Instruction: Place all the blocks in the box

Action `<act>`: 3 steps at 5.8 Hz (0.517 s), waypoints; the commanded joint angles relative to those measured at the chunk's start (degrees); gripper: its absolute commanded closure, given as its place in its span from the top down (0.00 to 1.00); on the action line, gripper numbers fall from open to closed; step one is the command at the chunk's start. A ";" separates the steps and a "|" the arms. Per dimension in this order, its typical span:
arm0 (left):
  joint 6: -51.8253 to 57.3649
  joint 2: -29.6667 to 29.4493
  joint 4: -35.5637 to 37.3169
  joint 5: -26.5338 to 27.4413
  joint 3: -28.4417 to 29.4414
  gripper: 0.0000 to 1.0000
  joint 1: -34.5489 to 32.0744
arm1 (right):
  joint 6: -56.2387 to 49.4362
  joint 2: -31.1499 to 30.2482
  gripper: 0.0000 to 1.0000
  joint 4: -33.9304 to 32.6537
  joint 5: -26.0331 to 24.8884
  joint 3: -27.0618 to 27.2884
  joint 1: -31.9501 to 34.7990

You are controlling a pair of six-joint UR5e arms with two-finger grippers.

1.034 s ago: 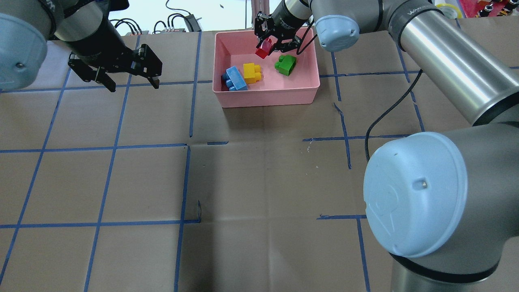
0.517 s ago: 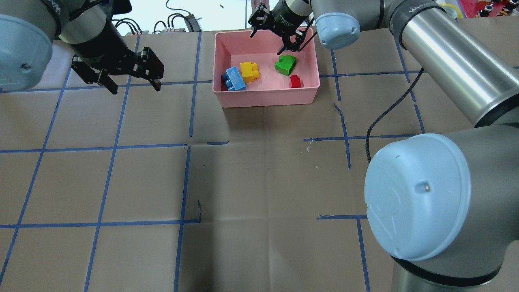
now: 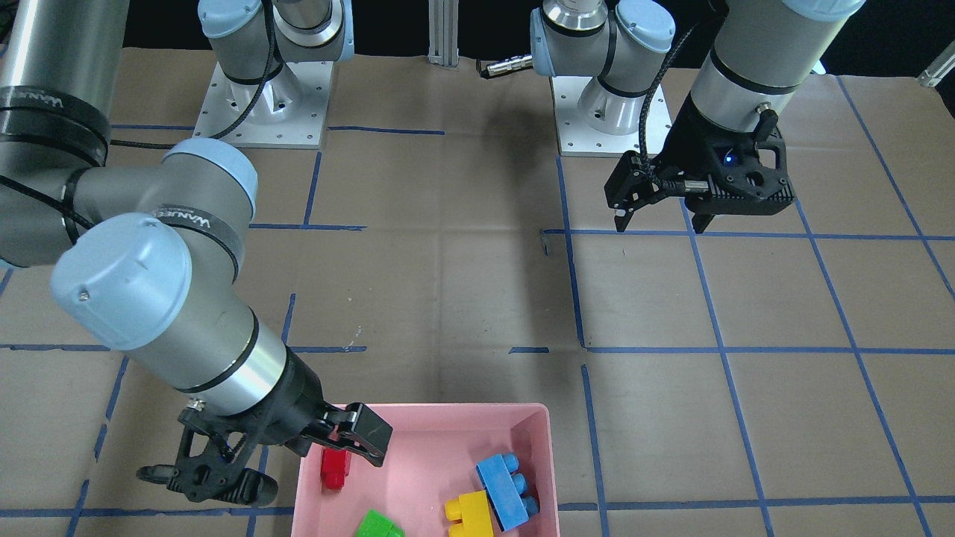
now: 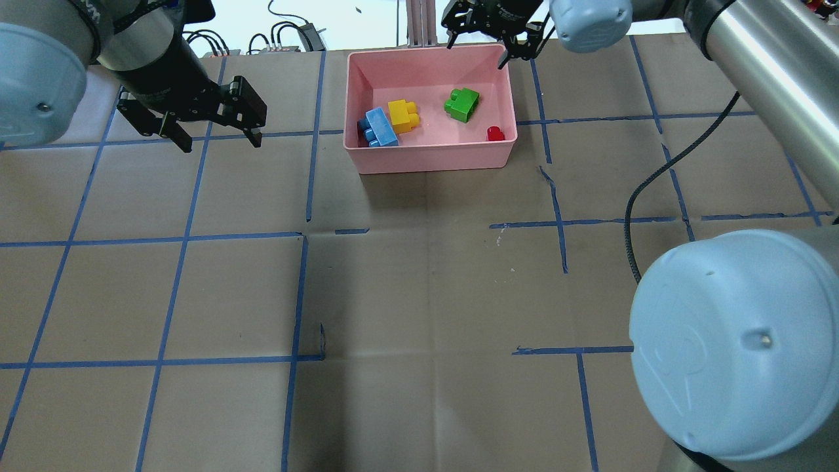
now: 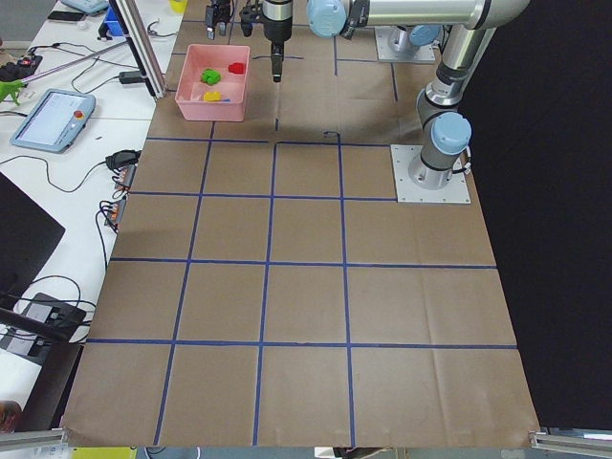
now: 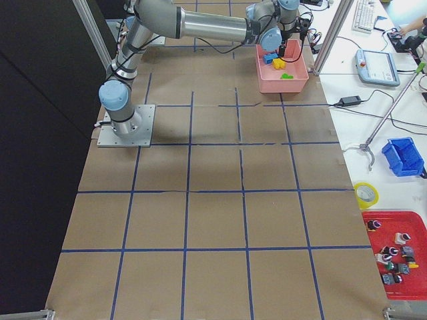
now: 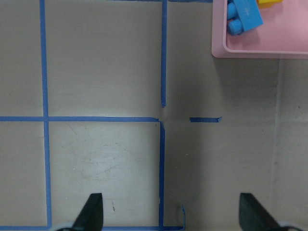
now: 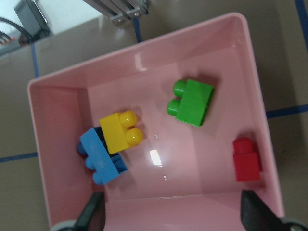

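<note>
Overhead exterior view: the right gripper (image 4: 476, 56) hangs over the far rim of the shallow pink plastic box (image 4: 432, 157). Its two black fingers are spread wide and nothing is between them. It touches neither the box nor any brick. In the right wrist camera both fingertips (image 8: 94, 211) show at the bottom edge, far from each other, with the box below them.

All four studded plastic bricks are inside the box. The small red brick (image 8: 246, 160) lies close to a side wall, near one corner. The green brick (image 8: 192, 102) lies apart from it, more to the middle. The yellow brick (image 8: 118, 132) lies against the longer blue brick (image 8: 101, 155) at the opposite side.

The left gripper (image 4: 221, 143) is well apart from the box, above the table, also spread open and empty.

The table (image 4: 419, 295) is covered with brown paper, divided in squares by blue tape (image 4: 131, 240). The box stands near the edge far from the robot's bases. Beyond this edge is a white bench with black cables (image 4: 292, 27). In the side views a grey control tablet (image 5: 57, 120), a blue bin (image 6: 403, 157), a roll of yellow tape (image 6: 365, 195) and a red tray (image 6: 417, 223) of small parts lie there.
</note>
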 commanded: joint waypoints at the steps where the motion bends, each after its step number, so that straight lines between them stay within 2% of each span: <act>1: 0.02 0.00 0.00 -0.06 -0.02 1.00 -0.02 | -13.92 -6.79 1.00 13.46 -7.08 0.42 -2.18; 2: 0.02 0.17 0.00 0.03 0.07 1.00 -0.02 | -17.88 -11.09 1.00 17.79 -11.65 2.69 -2.10; 3: 0.10 0.09 -3.04 0.64 1.46 1.00 -0.02 | -19.40 -16.09 1.00 17.92 -13.09 7.32 -2.10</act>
